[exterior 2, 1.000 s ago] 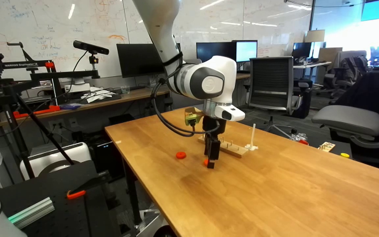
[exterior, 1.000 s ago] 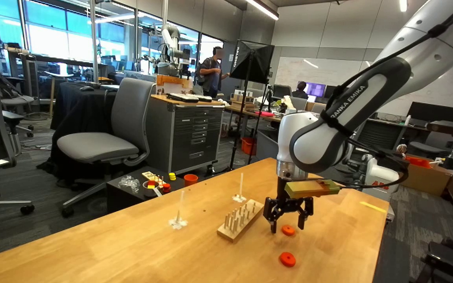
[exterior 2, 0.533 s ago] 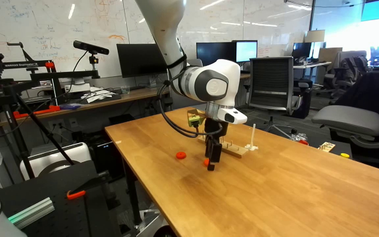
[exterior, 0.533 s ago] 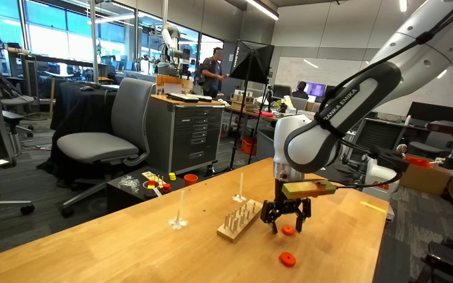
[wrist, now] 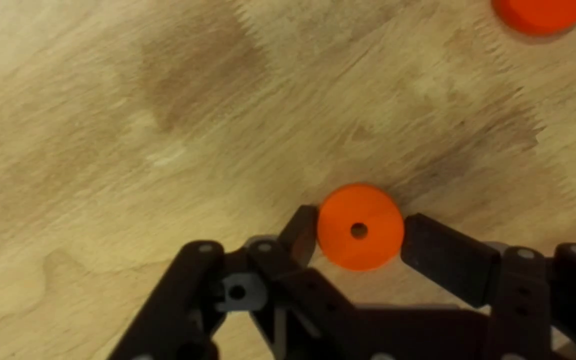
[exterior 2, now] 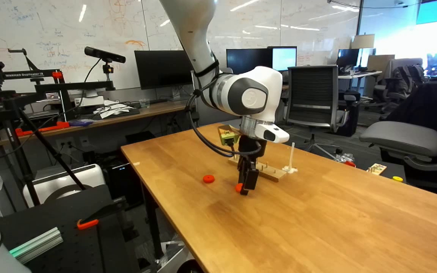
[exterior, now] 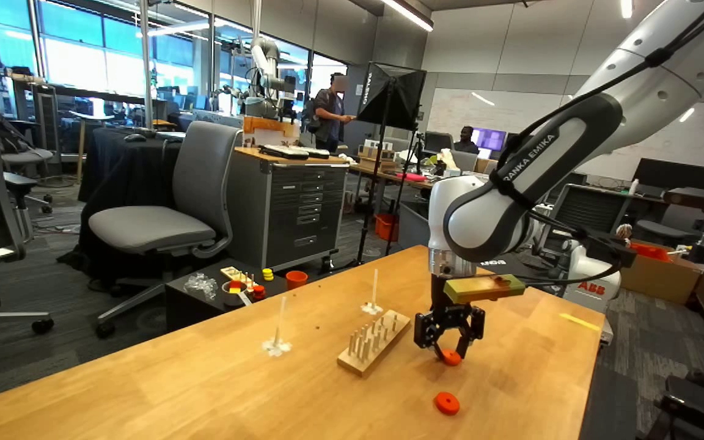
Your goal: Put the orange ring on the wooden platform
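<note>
The orange ring [wrist: 359, 202], a flat disc with a small centre hole, lies on the table between my two fingertips in the wrist view. Both fingers [wrist: 443, 260] touch its sides, so my gripper [exterior: 451, 355] is shut on it. It also shows low between the fingers in both exterior views, partly hidden by a finger where I see the ring [exterior 2: 238, 188] from the side. The wooden platform [exterior: 357, 365], a pale rectangular board with several upright pegs, stands to the left of the gripper in an exterior view. Behind the arm, the board [exterior 2: 274, 175] is partly covered.
A redder ring [exterior: 447, 403] lies on the table a short way from the gripper; the wrist view catches part of that redder ring [wrist: 543, 15] at its top right. Two thin white upright stands [exterior: 280, 324] rise beyond the board.
The fingers have come together from wide apart until they meet the orange ring, which has shifted very slightly. The gripper was already low around it. Board and redder ring are unmoved.
</note>
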Motion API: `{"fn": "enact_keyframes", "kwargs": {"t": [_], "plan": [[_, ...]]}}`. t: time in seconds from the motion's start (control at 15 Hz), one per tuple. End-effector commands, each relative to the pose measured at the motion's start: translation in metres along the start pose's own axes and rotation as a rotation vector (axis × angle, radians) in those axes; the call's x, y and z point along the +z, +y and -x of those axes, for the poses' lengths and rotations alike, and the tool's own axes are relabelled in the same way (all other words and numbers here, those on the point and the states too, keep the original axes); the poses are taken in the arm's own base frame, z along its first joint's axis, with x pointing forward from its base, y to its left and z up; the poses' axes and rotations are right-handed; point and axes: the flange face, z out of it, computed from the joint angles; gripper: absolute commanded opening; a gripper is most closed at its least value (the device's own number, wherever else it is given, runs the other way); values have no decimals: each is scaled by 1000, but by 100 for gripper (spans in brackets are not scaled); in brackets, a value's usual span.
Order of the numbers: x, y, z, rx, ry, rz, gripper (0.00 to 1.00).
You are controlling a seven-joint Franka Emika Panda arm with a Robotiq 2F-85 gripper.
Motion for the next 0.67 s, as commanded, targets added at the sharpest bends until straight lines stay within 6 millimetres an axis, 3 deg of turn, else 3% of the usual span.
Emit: {"fn": "enact_keyframes", "kwargs": {"t": [0.0, 0.33, 0.4, 0.47, 0.6], "plan": [[5, -1, -2, -43, -7, -1, 25], [-2, -2, 5, -61, 7, -7, 25], [-2, -3, 6, -63, 4, -4, 31], [-1, -4, 6, -62, 5, 0, 74], [-2, -6, 6, -61, 8, -7, 77]]}}
